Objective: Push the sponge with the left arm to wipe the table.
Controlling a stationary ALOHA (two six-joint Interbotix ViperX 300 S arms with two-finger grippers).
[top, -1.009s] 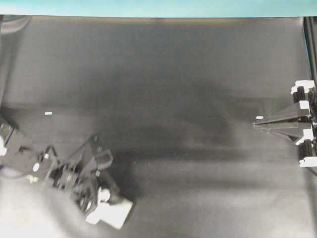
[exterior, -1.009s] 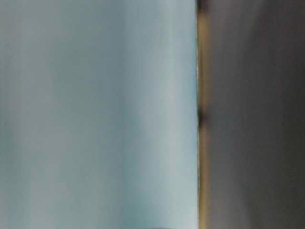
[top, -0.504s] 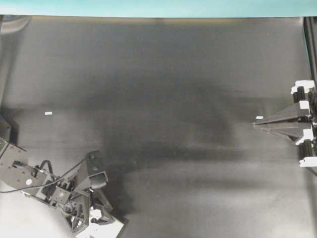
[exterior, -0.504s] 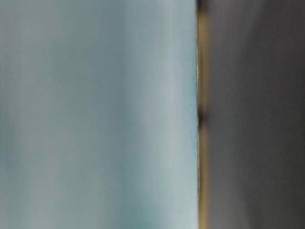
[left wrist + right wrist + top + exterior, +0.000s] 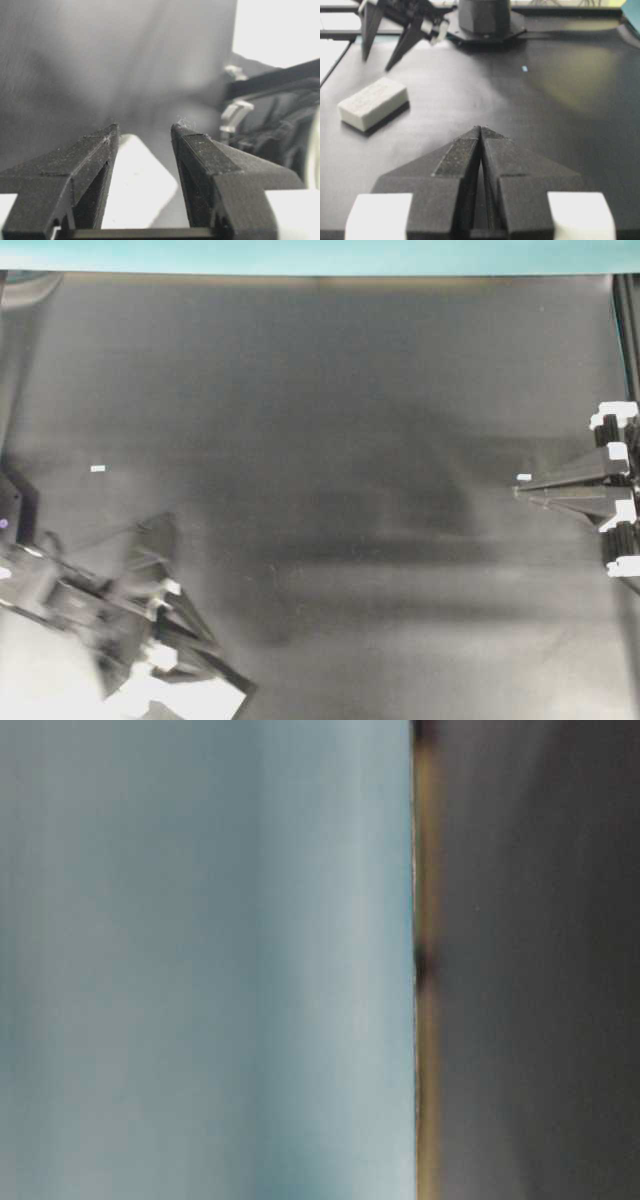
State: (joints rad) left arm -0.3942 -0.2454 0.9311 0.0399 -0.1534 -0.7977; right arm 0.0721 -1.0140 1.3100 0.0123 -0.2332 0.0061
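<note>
The white sponge (image 5: 195, 702) lies on the black table (image 5: 330, 390) at the near left edge; it also shows in the right wrist view as the same sponge (image 5: 372, 102). My left arm (image 5: 70, 595) is motion-blurred at the lower left. Its gripper (image 5: 205, 665) is open and hangs over the sponge. In the left wrist view the sponge (image 5: 135, 185) shows below the spread fingers of that gripper (image 5: 144, 132), untouched. From the right wrist, the left gripper (image 5: 376, 64) is raised clear behind the sponge. My right gripper (image 5: 520, 490) rests shut at the right edge, its tips (image 5: 481, 129) pressed together.
A tiny white fleck (image 5: 97, 468) lies on the left part of the table. A teal strip (image 5: 320, 255) borders the far edge. The left arm's base (image 5: 485, 15) stands at the far side in the right wrist view. The table-level view is only blur.
The left arm has risen, and the sponge has slid down to the near edge of the overhead view. The right arm has not moved.
</note>
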